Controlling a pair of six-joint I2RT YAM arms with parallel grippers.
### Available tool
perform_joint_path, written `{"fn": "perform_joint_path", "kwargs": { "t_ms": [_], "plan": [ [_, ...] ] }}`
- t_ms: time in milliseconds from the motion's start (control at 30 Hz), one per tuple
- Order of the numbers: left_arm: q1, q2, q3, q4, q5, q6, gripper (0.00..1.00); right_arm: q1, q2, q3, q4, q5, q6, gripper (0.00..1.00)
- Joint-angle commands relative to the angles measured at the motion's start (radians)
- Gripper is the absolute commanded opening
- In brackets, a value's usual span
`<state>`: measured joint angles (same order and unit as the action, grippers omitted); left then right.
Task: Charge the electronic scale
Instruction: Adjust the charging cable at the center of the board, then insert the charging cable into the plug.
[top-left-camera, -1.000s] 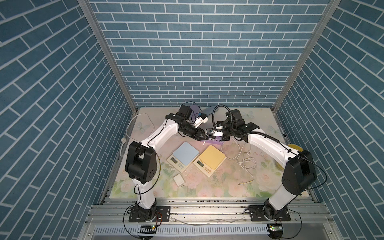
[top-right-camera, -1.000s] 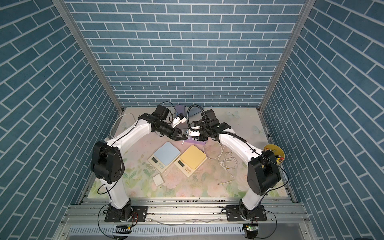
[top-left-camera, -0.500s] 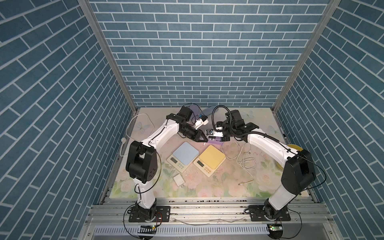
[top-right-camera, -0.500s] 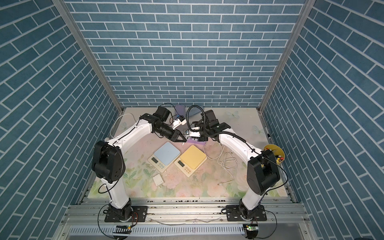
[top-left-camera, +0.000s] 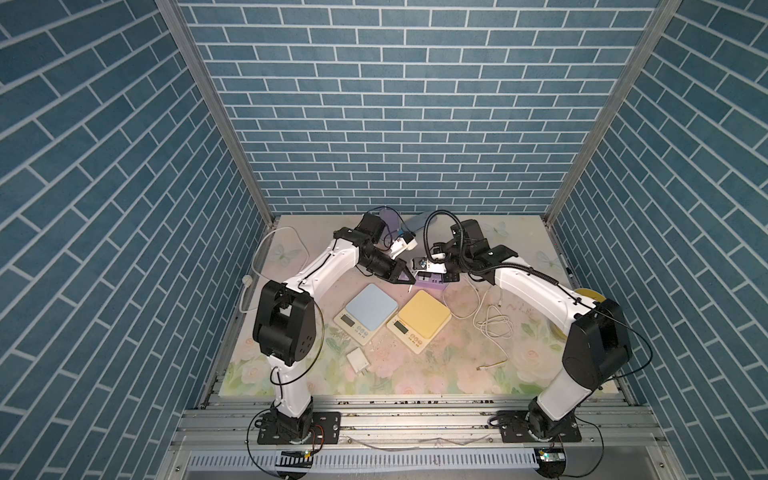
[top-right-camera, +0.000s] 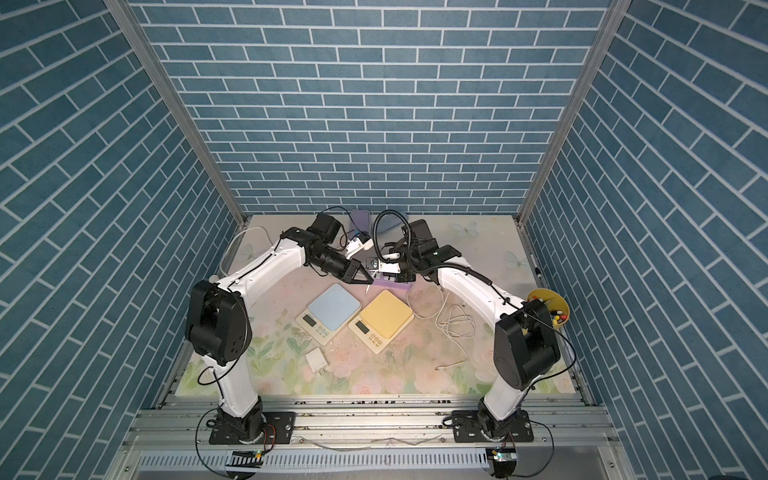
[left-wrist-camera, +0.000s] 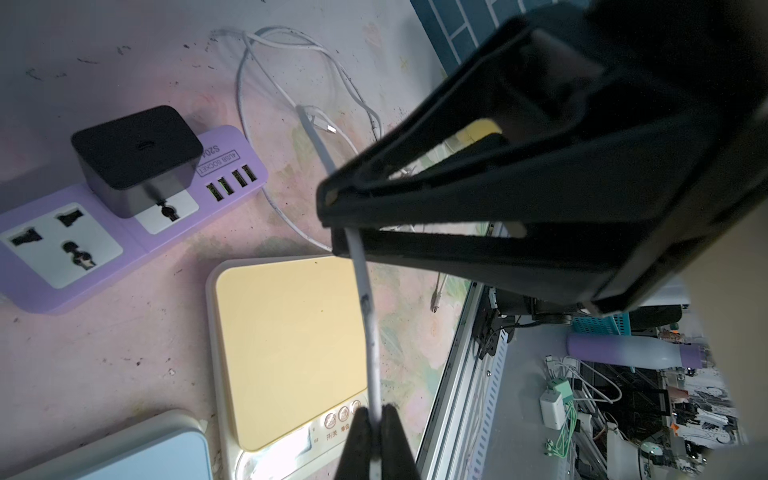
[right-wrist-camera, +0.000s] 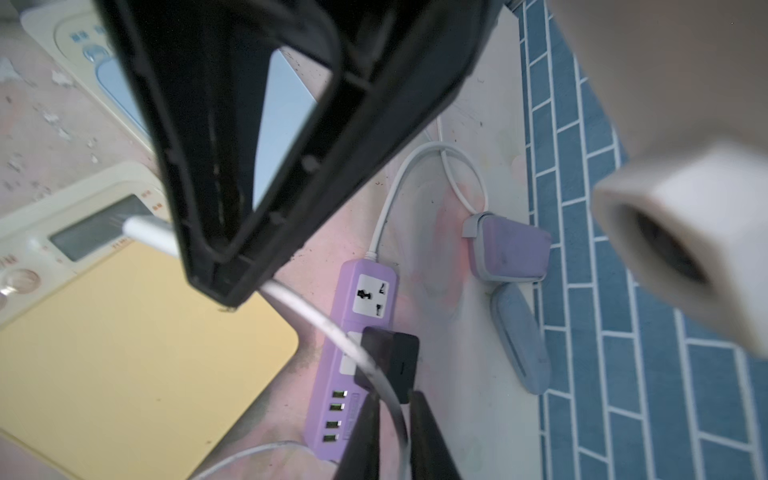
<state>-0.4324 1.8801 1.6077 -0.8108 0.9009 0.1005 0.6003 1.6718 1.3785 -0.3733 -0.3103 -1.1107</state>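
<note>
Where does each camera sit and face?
Both top views: high overhead, looking down at the table; left arm and right arm show.
Left wrist: on the left arm, facing the yellow scale; left gripper shows.
Right wrist: on the right arm, facing the power strip; right gripper shows.
Both wrist views share the white cable.

Floral table (top-left-camera: 457, 376), blue scale (top-left-camera: 371, 308), yellow scale (top-left-camera: 424, 313)

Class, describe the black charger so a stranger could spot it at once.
Find the purple power strip toward the back of the flowered table, behind the yellow scale. The black charger stands plugged into it beside its USB ports; the white adapter lies loose at the front.
</note>
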Motion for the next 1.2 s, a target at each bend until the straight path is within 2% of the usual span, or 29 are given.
{"fn": "perform_joint_path", "kwargs": {
  "t_ms": [0,67,133,267,367,433,633,967,1167],
  "plan": [
    [-0.006,-0.019,-0.052,0.112,-0.094,-0.092,0.0,0.0,-0.039,-0.036,0.101,-0.007,0.082,0.4],
    [-0.009,-0.036,-0.09,0.219,-0.188,-0.171,0.0,-0.008,-0.069,-0.08,0.163,-0.001,0.167,0.45],
    [-0.019,-0.044,-0.111,0.301,-0.309,-0.248,0.0,-0.02,-0.099,-0.125,0.219,0.004,0.281,0.45],
    [-0.06,-0.044,-0.145,0.484,-0.522,-0.386,0.0,-0.058,-0.151,-0.202,0.307,0.03,0.647,0.44],
    [-0.102,-0.03,-0.155,0.602,-0.651,-0.461,0.0,-0.094,-0.156,-0.214,0.284,0.132,0.952,0.4],
    [-0.13,-0.02,-0.164,0.671,-0.721,-0.502,0.0,-0.125,-0.161,-0.232,0.265,0.146,1.092,0.35],
    [-0.218,-0.003,-0.196,0.81,-0.91,-0.556,0.0,-0.201,-0.21,-0.351,0.334,0.171,1.385,0.27],
    [-0.287,-0.008,-0.359,1.114,-1.091,-0.608,0.0,-0.212,-0.151,-0.337,0.302,0.144,1.489,0.22],
    [-0.29,0.03,-0.398,1.245,-1.11,-0.645,0.0,-0.228,-0.095,-0.332,0.294,0.121,1.559,0.21]
  ]
}}
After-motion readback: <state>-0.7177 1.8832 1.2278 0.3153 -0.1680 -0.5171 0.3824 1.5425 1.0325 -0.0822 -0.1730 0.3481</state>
